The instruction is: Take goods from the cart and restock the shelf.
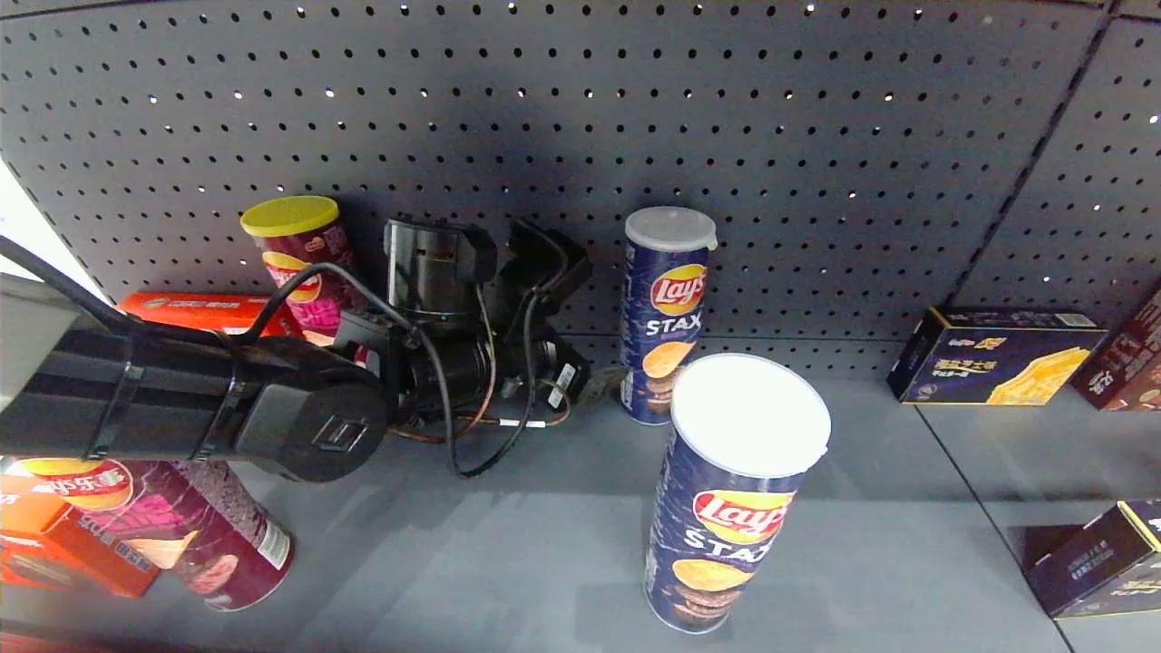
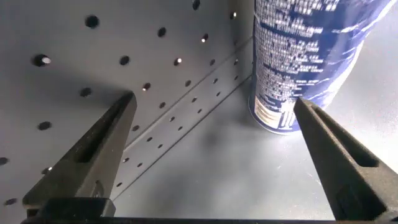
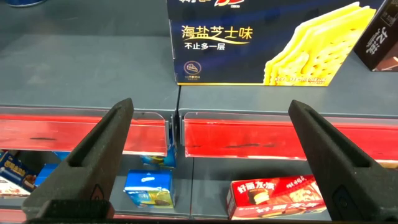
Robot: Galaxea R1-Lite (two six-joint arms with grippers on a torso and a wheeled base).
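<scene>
Two upright cans mid-frame, rear can (image 1: 665, 317) by the pegboard (image 1: 580, 109) likely to leave room for front can (image 1: 726, 508); left hand (image 2: 214, 99) spread empty beside it, right hand (image 3: 210, 106) spread too.

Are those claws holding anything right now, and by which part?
Nothing is held. The left gripper is open near the blue can; the right gripper is open too.

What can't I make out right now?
- Head view: the left arm hides the base of the yellow-lidded can and part of the orange box.
- Head view: the dark box at lower right is cut by the edge.
- Left wrist view: the frame edge cuts off the blue can; lid unseen.
</scene>
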